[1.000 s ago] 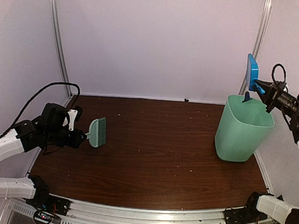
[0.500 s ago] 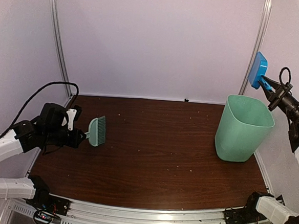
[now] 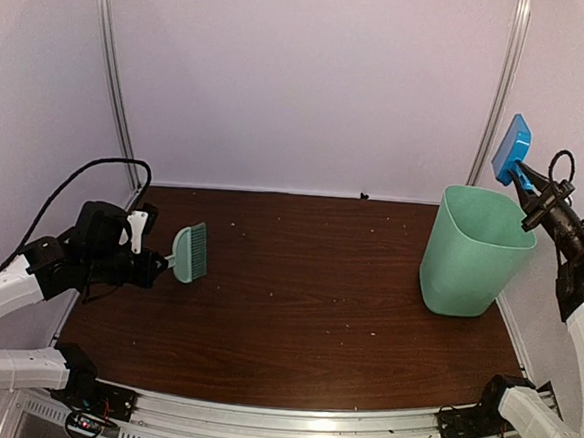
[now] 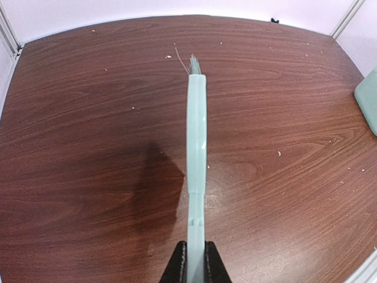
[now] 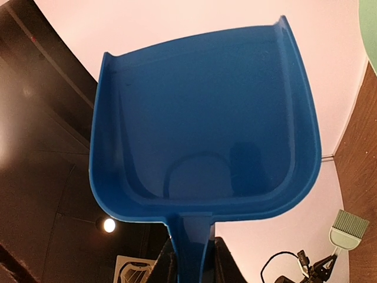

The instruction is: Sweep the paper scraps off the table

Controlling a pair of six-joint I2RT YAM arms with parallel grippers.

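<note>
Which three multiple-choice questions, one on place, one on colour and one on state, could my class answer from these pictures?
1. Where on the table does the bin stand?
A. left side
B. centre
C. right side

2. What colour is the dustpan?
A. red
B. blue
C. yellow

3. What is the left gripper doing?
A. clamping the handle of the brush
B. hanging open and empty
C. gripping the bin's rim

Answers:
1 C: in the top view the bin sits by the table's right edge.
2 B: the right wrist view shows the pan plainly blue.
3 A: in the left wrist view its jaws are closed on the handle.
</note>
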